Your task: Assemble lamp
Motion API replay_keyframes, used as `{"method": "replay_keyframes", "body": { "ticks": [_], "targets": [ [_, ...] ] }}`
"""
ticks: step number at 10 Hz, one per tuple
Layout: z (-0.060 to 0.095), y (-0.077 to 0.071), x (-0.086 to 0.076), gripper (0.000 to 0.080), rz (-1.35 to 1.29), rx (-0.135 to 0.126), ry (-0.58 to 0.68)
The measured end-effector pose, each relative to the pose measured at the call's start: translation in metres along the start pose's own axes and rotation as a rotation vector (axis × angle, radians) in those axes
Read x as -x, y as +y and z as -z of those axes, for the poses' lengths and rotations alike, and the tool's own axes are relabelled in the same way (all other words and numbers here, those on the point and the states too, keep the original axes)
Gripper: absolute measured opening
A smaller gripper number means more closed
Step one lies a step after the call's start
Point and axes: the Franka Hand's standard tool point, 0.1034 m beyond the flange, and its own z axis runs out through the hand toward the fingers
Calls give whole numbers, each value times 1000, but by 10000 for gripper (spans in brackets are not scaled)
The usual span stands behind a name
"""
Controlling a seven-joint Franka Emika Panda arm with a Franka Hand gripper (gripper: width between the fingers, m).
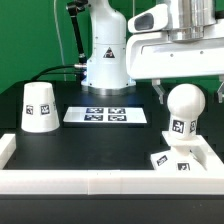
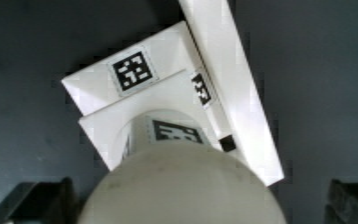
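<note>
Item: my gripper (image 1: 187, 92), arm reaching down from above at the exterior view's right, wrist vertical, fingers (image 2: 41, 200) spread wide either side of the bulb (image 1: 184, 105), not pinching it. Bulb upright on the base (image 1: 176, 159), near the white rail (image 1: 100, 183). Shade (image 1: 39, 106) well apart, left. Marker board (image 1: 105, 115) between.

A robotics lab bench: black table (image 1: 90, 140), white rail (image 1: 100, 182), marker board (image 1: 105, 115), green curtain (image 1: 25, 40) behind.
</note>
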Motion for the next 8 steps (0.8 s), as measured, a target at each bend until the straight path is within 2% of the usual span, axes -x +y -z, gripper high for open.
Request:
{"method": "replay_keyframes", "body": {
  "ticks": [3, 8],
  "targets": [
    [0, 2, -1, 699, 236, 5, 1],
    [0, 5, -7, 699, 761, 67, 19]
  ]
}}
